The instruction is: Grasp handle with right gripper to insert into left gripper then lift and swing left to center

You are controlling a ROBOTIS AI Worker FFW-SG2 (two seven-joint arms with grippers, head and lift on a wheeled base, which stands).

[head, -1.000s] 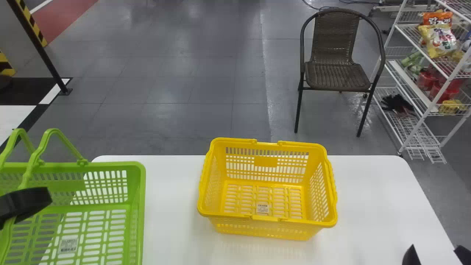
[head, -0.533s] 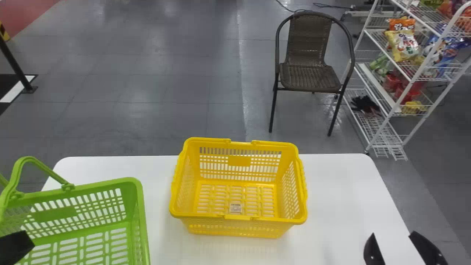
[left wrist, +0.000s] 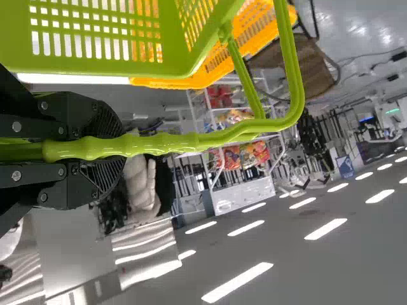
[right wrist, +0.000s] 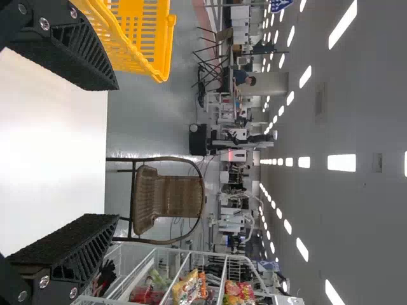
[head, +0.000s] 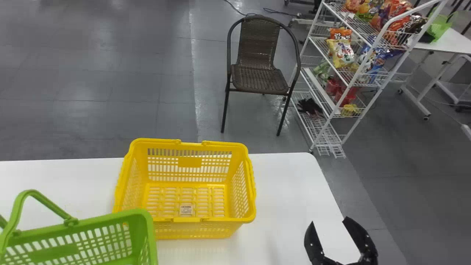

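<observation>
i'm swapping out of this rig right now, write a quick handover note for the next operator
Left claw: shut on the handle of the green basket.
Right claw: open, nothing between its fingers, over the right part of the table.
Green basket: near left of the head view, its rim overlapping the yellow basket's near left corner in that view.
Done: handle is in the left claw; basket looks lifted.
Left: finish the swing to center, probably minding the yellow basket.

A green plastic basket (head: 106, 219) with slotted sides, its twin handles (left wrist: 172, 143) raised and meeting above it, is angled at the head view's lower left.
</observation>
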